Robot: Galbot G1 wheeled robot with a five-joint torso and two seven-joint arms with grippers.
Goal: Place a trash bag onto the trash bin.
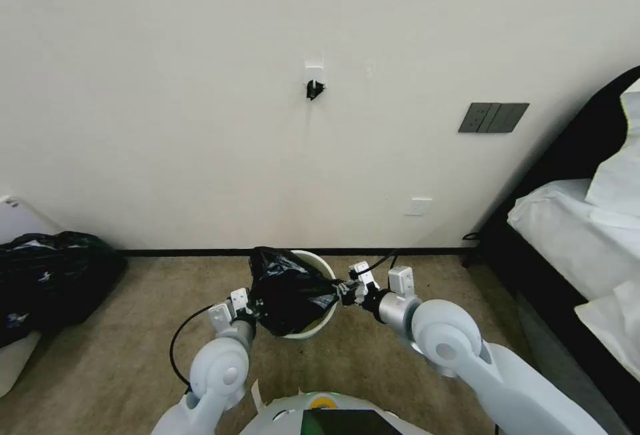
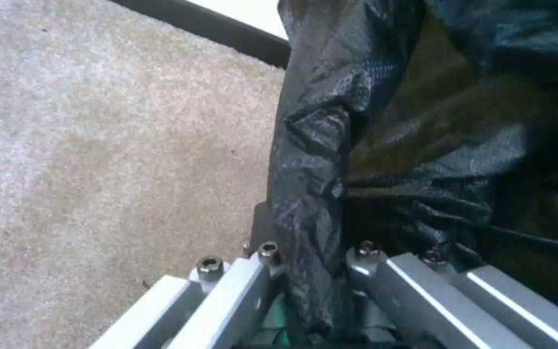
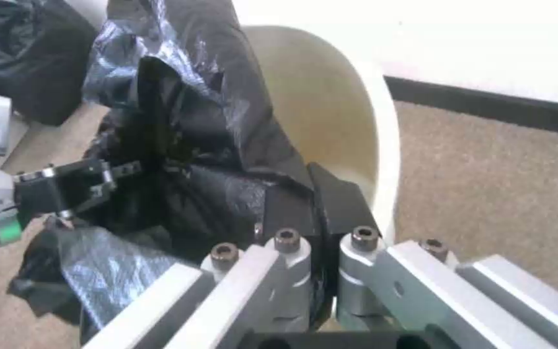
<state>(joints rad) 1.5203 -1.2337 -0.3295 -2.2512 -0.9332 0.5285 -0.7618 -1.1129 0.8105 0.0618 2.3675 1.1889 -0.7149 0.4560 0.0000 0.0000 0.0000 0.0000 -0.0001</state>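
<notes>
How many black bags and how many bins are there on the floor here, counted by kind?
Small black trash bag, held at either side by the left gripper and the right gripper: 1
Large bulging black bag: 1
White trash bin: 1
Total: 3

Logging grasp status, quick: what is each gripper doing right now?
Left gripper: shut on the thin glossy black plastic trash bag.
Right gripper: shut on the same bag's opposite edge, over the round cream plastic trash bin.

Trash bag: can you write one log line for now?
left claw: shut on trash bag | right claw: shut on trash bag | over trash bin
</notes>
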